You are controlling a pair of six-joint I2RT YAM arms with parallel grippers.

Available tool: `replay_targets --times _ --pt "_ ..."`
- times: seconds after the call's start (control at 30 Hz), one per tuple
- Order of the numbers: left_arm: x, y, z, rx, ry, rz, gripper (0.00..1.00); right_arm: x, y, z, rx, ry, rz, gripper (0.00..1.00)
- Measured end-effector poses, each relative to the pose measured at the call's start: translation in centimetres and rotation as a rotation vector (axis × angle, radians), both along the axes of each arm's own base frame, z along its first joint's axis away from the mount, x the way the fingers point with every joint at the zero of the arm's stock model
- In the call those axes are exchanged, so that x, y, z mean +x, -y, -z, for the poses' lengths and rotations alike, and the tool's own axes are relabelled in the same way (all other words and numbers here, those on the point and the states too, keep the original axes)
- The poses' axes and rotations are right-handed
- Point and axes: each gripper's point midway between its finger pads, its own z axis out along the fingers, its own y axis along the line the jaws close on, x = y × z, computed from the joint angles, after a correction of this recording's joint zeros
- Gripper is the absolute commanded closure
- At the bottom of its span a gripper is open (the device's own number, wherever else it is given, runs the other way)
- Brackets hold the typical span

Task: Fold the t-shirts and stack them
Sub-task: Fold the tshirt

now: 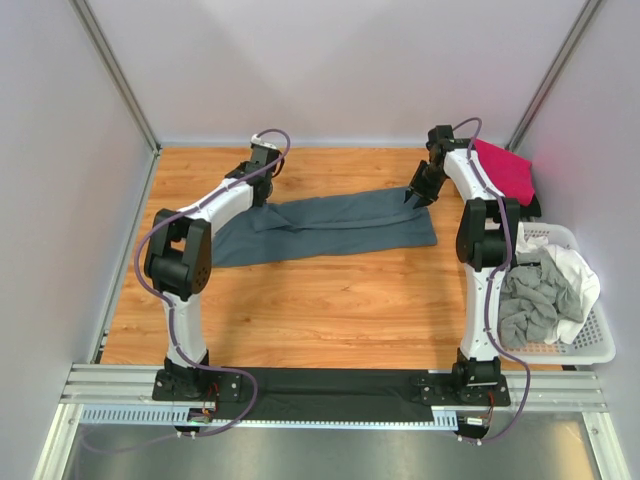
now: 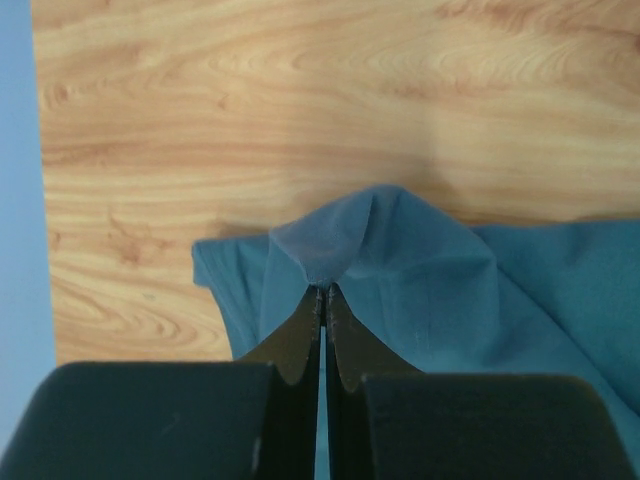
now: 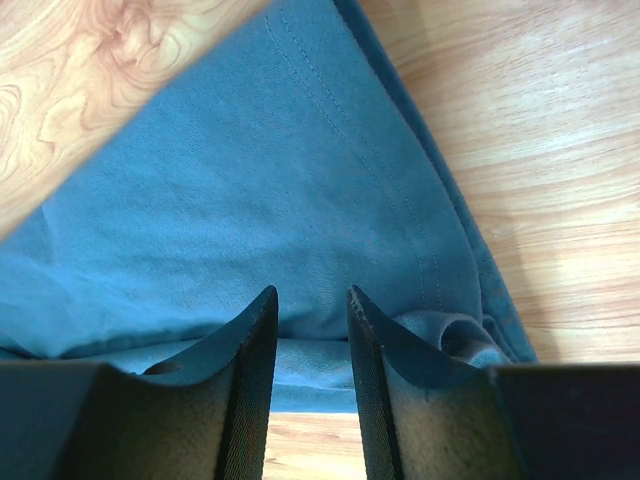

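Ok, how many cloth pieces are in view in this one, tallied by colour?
Blue-grey t-shirt, on the table: 1
Magenta t-shirt, far right corner: 1
Light grey cloth, in the basket: 1
White cloth, in the basket: 1
Total: 4

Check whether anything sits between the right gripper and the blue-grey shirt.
Nothing visible. The right gripper is open directly over the blue-grey shirt, with bare cloth beneath it. The left gripper is shut on a pinch of it.

A blue-grey t-shirt lies across the wooden table.
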Motion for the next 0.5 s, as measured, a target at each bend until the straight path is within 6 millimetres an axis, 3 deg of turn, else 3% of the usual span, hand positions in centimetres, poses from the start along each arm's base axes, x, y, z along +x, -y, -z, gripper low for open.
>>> replay_targets --times 0.1,0.37,0.5 --pt "-1.7 -0.4 0.3 -0.025 -0.046 -0.056 1.00 -0.1 0.0 0.0 0.002 -0.001 -0.002 0.64" --pt "-6.4 -1.3 -1.8 -0.124 -0.093 -0.222 1.00 -0.9 -0.1 0.7 0.007 -0.028 -0.007 0.64" --pt "-8.4 -1.6 -0.8 -0.149 -0.143 -0.301 1.00 -1.0 -0.1 0.6 0.008 -0.027 -0.016 0.64"
